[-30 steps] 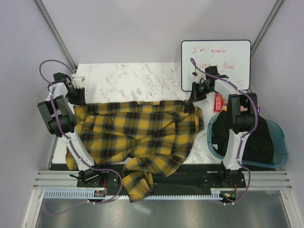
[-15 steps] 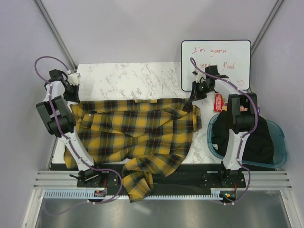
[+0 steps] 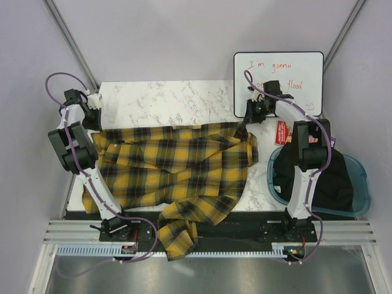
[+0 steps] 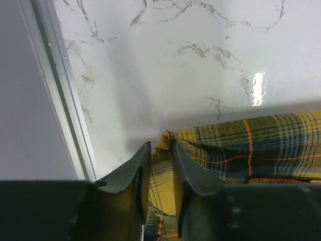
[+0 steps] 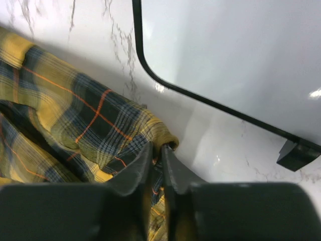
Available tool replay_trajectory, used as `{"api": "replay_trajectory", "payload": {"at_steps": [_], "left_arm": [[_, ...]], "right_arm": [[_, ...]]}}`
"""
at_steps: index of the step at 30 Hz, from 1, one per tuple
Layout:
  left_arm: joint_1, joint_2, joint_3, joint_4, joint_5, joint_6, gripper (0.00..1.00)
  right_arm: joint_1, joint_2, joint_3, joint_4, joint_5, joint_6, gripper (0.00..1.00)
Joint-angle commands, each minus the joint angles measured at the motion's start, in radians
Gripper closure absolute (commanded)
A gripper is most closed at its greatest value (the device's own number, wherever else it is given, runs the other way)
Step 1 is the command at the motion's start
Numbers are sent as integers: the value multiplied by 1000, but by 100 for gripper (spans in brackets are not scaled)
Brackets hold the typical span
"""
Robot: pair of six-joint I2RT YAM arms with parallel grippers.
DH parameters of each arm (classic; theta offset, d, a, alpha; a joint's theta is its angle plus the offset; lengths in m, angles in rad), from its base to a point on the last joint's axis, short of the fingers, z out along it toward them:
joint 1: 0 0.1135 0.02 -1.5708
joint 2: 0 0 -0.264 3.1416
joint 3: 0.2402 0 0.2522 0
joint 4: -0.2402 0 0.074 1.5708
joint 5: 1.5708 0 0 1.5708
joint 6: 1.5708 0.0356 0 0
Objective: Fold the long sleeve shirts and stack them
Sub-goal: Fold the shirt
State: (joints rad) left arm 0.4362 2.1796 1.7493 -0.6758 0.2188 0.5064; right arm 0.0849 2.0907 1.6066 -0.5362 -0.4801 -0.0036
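Note:
One long sleeve shirt [image 3: 177,165], yellow-and-black plaid, lies spread across the marble table [image 3: 171,101], its far edge pulled nearly straight. One sleeve [image 3: 174,236] hangs over the near edge. My left gripper [image 3: 92,124] is at the shirt's far left corner. In the left wrist view the fingers [image 4: 159,145] stand a little apart with the corner of the shirt [image 4: 251,145] filling the gap. My right gripper [image 3: 248,124] is at the far right corner. There its fingers [image 5: 157,147] pinch a rolled edge of the shirt [image 5: 75,110].
A whiteboard [image 3: 278,82] with red writing lies at the back right, its black rim [image 5: 200,98] close to my right fingers. A blue tub [image 3: 361,184] holding dark clothing stands at the right. A small red item [image 3: 281,131] lies between them. A metal rail [image 4: 60,95] runs along the table's left edge.
The shirt's far edge has been drawn out straighter and slightly farther back. My left gripper moved left and back with its corner. My right gripper shifted slightly back.

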Motion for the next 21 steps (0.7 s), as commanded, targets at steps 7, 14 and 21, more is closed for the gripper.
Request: {"api": "replay_trajectory", "payload": {"at_steps": [7,14,21], "left_arm": [[10,-346,-186,48,267,81,40],[-28,-503,-535,-19,269,179,41],[-30,-454,-645,-19,228,182,44]], "right_arm": [[10,-141,50,-123,-37,-59,46],[168,-205,-54,-202,-16,-140,56],[231,-101,-125,-168,55,-193,59]]}}
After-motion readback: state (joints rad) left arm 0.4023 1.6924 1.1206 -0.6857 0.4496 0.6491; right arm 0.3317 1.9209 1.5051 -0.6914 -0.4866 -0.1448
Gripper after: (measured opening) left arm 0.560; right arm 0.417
